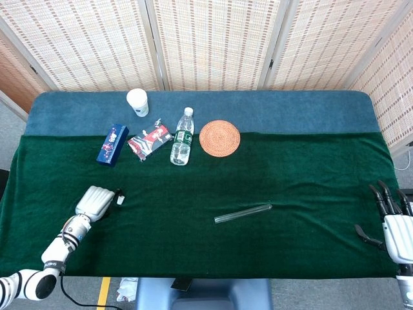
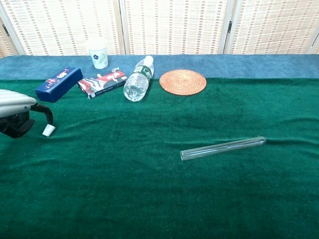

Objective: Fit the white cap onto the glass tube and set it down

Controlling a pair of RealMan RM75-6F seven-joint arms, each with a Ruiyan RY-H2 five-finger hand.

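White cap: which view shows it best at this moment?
The chest view: the white cap lies in the open on the green cloth, beside a dark fingertip of the left hand. In the head view, it is a tiny speck at that hand's edge.

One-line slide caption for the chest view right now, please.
Left hand touching the small white cap on the green cloth; clear glass tube lies untouched at centre-right.

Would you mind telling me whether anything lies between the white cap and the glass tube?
Nothing visible does. Only bare green cloth lies between the cap, beside the left hand, and the tube.
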